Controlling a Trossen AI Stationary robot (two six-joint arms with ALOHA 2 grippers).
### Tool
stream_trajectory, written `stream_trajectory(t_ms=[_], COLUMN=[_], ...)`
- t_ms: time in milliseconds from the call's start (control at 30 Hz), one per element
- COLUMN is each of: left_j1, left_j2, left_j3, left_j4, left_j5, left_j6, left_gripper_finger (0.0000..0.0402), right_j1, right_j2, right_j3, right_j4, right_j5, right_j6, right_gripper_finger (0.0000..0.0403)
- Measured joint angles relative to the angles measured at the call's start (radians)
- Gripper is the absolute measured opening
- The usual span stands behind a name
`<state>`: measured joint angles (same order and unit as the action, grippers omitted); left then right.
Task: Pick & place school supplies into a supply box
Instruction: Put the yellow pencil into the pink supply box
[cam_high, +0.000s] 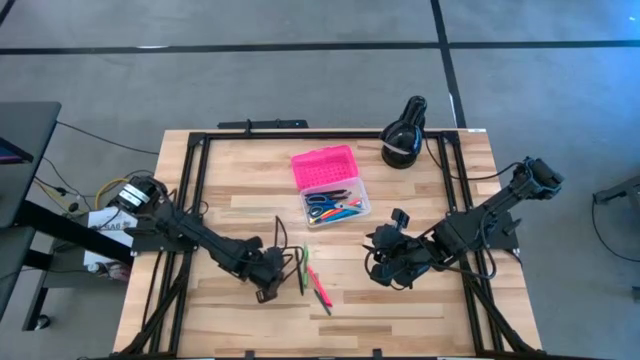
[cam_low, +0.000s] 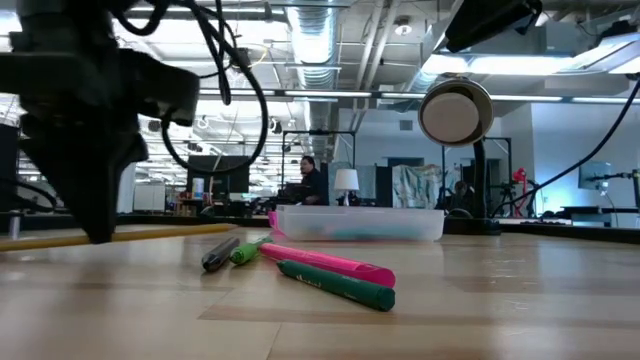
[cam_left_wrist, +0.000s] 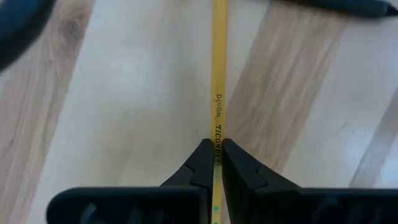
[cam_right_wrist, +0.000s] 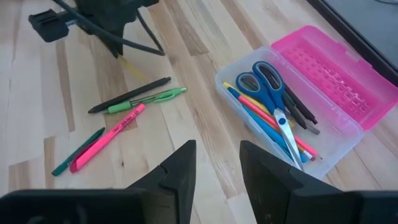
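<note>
Pinching the yellow pencil (cam_left_wrist: 219, 81) near its middle, the left fingers (cam_left_wrist: 216, 163) hold it fairly balanced; right fingers (cam_right_wrist: 217, 163) gape empty.

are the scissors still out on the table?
No, the blue-handled scissors already lie inside the clear base of the supply box, on top of the pens there, as the right wrist view shows.

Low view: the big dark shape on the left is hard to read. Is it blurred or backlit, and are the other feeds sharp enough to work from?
Low view: the left gripper is a dark backlit blur close to the lens; the pink marker is sharp. Left wrist view: the yellow pencil and its print are crisp between shut fingers. Right wrist view: the scissors and supply box are clear, evenly lit.
</note>
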<state>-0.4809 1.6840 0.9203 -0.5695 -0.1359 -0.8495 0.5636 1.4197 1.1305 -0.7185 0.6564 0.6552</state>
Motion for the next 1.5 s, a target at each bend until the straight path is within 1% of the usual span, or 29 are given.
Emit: stream_trajectory(t_ms=[200, 333, 467, 600, 733, 867, 1000, 1167, 1367, 1500], left_j1=[0.047, 0.098, 0.175, 0.287, 0.436, 0.584, 0.682, 0.72, 0.72, 0.721], left_j2=[-0.001, -0.002, -0.003, -0.003, -0.003, -0.003, 0.021, 0.075, 0.133, 0.155], left_j3=[0.037, 0.1, 0.181, 0.257, 0.313, 0.317, 0.317, 0.317, 0.318, 0.317], left_j4=[0.003, -0.035, -0.082, -0.095, -0.073, 0.046, 0.14, 0.261, 0.318, 0.326], left_j5=[0.016, 0.016, 0.017, 0.016, 0.04, 0.123, 0.208, 0.305, 0.317, 0.322], left_j6=[0.049, 0.127, 0.222, 0.328, 0.393, 0.425, 0.466, 0.49, 0.492, 0.509], left_gripper_finger=[0.0005, 0.0005, 0.0005, 0.0005, 0.0005, 0.0005, 0.0005, 0.0005, 0.0005, 0.0005], right_j1=[0.0, 0.0, 0.0, 0.0, 0.0, 0.0, 0.0, -0.003, -0.005, -0.016], right_j2=[0.0, 0.0, 0.0, 0.0, 0.0, 0.0, 0.0, -0.001, -0.001, -0.001], right_j3=[0.0, 0.0, 0.0, 0.0, 0.0, 0.0, 0.0, 0.0, 0.0, 0.0], right_j4=[0.0, 0.0, -0.007, -0.007, -0.008, -0.008, -0.008, -0.007, -0.014, -0.014], right_j5=[-0.003, -0.004, -0.004, -0.004, -0.004, -0.004, -0.003, -0.003, -0.001, -0.002], right_j6=[0.0, 0.0, 0.0, 0.0, 0.015, 0.042, 0.068, 0.083, 0.106, 0.107], right_gripper_finger=[0.0117, 0.0117, 0.0117, 0.0117, 0.0117, 0.0117, 0.0117, 0.0117, 0.0117, 0.0117])
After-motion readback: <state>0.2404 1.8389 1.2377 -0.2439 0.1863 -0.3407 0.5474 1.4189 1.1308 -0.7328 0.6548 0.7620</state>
